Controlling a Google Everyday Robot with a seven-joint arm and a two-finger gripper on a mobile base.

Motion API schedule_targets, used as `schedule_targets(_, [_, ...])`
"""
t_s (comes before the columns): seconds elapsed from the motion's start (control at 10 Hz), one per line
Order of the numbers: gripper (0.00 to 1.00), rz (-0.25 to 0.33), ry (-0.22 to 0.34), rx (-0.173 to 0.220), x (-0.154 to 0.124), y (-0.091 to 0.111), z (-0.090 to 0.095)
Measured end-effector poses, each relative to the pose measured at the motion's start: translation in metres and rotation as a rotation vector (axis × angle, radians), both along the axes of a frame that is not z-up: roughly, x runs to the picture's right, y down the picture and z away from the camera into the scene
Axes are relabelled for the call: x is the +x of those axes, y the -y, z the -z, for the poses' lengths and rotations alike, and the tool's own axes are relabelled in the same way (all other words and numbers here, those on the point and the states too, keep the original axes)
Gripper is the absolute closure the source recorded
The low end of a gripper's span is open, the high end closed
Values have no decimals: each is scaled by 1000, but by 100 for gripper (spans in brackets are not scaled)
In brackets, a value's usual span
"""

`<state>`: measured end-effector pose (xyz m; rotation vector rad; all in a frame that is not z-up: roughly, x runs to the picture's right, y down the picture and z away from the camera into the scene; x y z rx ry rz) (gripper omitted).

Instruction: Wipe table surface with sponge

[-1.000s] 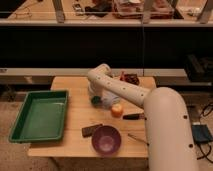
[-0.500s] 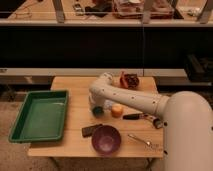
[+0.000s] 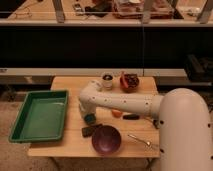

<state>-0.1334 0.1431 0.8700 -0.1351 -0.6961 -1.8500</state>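
Observation:
The light tan wooden table surface (image 3: 70,142) fills the middle of the camera view. The small dark green sponge (image 3: 90,119) lies on it, left of centre, just right of the green tray. My gripper (image 3: 88,114) points down right on top of the sponge at the end of the white arm (image 3: 125,104), which reaches in from the right. The arm hides part of the tabletop behind it.
A green plastic tray (image 3: 40,116) lies at the left. A flat dark block (image 3: 90,130) and a purple bowl (image 3: 106,140) sit near the front edge. An orange ball (image 3: 116,113), a black item (image 3: 131,117), a metal utensil (image 3: 140,140), a cup (image 3: 107,80) and a red bowl (image 3: 130,82) are around.
The gripper and the sponge under it have moved together toward the table's front edge and a little left, nearer the dark block.

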Motion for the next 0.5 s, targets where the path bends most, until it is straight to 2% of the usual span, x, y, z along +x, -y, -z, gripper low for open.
schedule_targets(0.2, [90,47,47,-2,-31,4,-8])
schedule_targets(0.3, [90,60,60,2,-38,13,-16])
schedule_targets(0.5, [90,66,51,17,-39,39,-31])
